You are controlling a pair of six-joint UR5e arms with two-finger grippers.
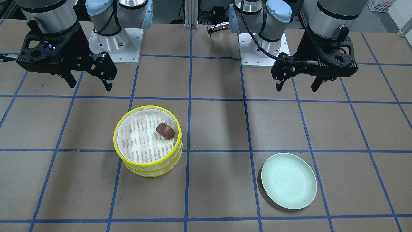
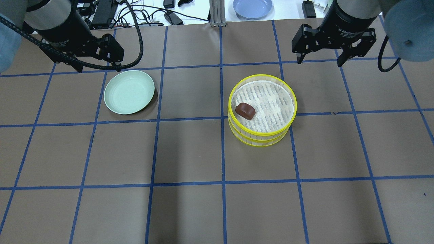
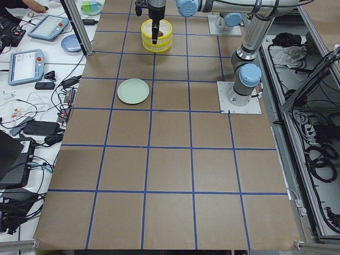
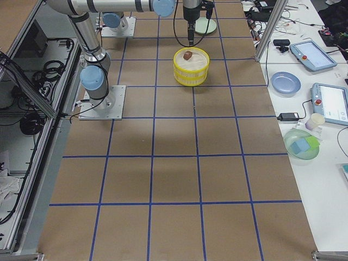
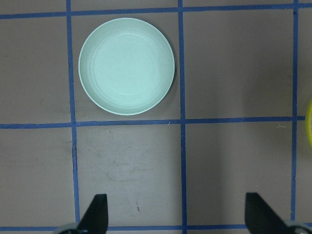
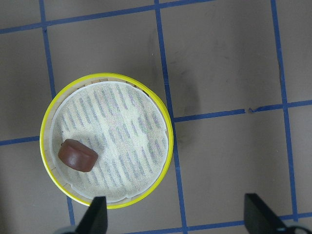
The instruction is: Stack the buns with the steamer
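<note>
The steamer (image 1: pixel 151 169) is two yellow-rimmed trays stacked one on the other; it also shows in the overhead view (image 2: pixel 261 137) and the right wrist view (image 6: pixel 161 161). The dark reddish-brown bun (image 1: pixel 165 130) lies on the white cloth of the top tray, near its edge (image 2: pixel 245 111) (image 6: pixel 77 155). The cream-white bun is not in view. My right gripper (image 1: pixel 90 85) (image 2: pixel 319 62) is open and empty, raised beyond the steamer. My left gripper (image 1: pixel 297 85) (image 2: pixel 98 67) is open and empty, raised near the plate.
An empty pale green plate (image 1: pixel 288 180) (image 2: pixel 129 91) (image 5: pixel 126 66) sits on the brown table with blue tape lines, on my left side. A blue plate (image 2: pixel 252 7) and cables lie past the table's far edge.
</note>
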